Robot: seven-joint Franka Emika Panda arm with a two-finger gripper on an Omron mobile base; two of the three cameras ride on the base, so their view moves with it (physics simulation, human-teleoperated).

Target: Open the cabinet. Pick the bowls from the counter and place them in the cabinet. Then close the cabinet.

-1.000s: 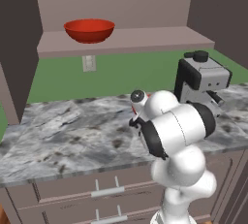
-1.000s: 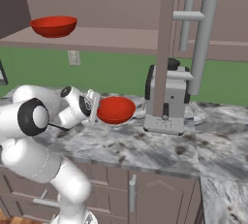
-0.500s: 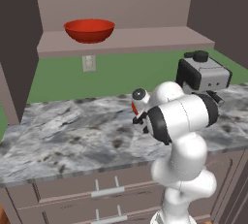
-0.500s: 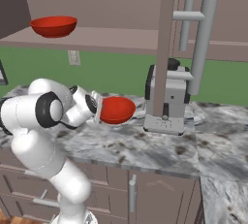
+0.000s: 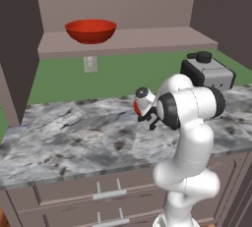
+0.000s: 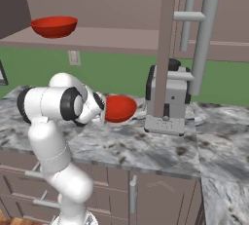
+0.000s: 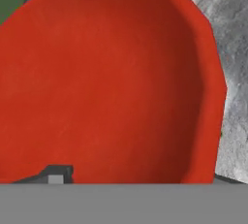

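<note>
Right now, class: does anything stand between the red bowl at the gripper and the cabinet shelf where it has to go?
Nothing visible does. The cabinet stands open, its shelf bare beside the first bowl. The second bowl sits at the gripper, left of the coffee machine, with open space above it up to the shelf.

Hidden and cut-off items, counter and open cabinet

Gripper [image 6: 103,111]: its fingers are masked by the wrist and by the red bowl [image 6: 120,108] right against it, so the jaw stance cannot be read. That bowl overruns the hand view's top and left edges, and in the left base view just a red sliver shows past the wrist. Coffee machine [image 6: 168,101], beyond the bowl: partly covered by the open cabinet door [image 6: 166,39], whose top is cropped.
</note>
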